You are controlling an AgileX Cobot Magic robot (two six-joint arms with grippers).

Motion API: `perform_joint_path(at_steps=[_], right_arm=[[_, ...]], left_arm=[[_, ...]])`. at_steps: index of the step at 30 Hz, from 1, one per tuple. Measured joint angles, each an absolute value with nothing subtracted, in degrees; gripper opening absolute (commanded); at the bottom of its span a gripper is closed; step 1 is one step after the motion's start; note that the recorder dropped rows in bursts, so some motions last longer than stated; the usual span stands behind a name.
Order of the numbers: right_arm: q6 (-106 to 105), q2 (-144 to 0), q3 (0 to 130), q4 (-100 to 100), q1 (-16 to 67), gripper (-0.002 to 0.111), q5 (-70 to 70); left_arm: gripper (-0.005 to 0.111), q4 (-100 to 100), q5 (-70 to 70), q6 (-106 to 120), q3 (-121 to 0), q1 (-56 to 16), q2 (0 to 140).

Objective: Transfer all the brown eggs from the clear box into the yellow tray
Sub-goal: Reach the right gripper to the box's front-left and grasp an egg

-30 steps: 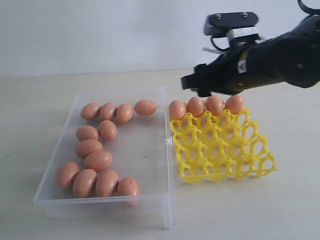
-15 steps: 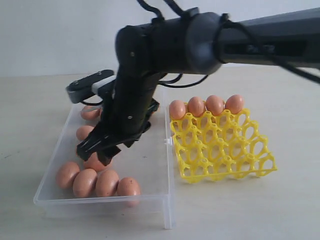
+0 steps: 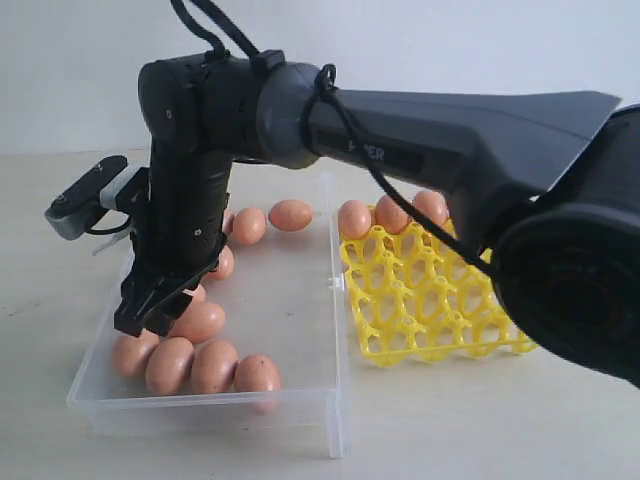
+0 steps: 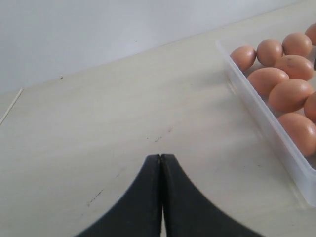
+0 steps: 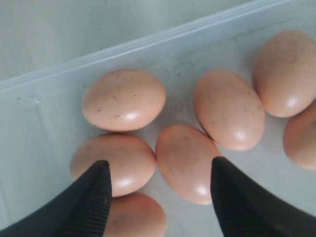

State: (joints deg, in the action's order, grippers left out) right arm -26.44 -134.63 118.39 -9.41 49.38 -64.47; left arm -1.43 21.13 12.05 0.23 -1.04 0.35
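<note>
Several brown eggs point(image 3: 198, 322) lie in the clear box point(image 3: 331, 330), along its left and front sides. My right gripper point(image 3: 148, 316) has reached across and hangs open just above the front-left eggs. In the right wrist view the right gripper point(image 5: 159, 168) stands spread over one egg point(image 5: 185, 163), with another egg point(image 5: 112, 160) by one fingertip. The yellow tray point(image 3: 440, 295) to the right of the box holds three visible eggs point(image 3: 354, 218) in its back row. My left gripper point(image 4: 161, 157) is shut and empty over bare table, beside the box wall point(image 4: 266, 126).
The right arm's dark bulk crosses above the box and hides the tray's back right corner. A pale table point(image 3: 480, 420) surrounds both containers. A plain white wall stands behind.
My right arm has swung from above the tray's back row to the box's left side, then shifted further left and down over the front-left eggs, gripper open.
</note>
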Motion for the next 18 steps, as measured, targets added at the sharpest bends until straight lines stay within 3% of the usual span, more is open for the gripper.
perform_joint_path(at_steps=[18], right_arm=[[-26.44,-140.09,120.02,-3.80,49.38,0.055,-60.92]], left_arm=[[0.000,-1.43,21.13,12.05,0.23,-1.04,0.35]])
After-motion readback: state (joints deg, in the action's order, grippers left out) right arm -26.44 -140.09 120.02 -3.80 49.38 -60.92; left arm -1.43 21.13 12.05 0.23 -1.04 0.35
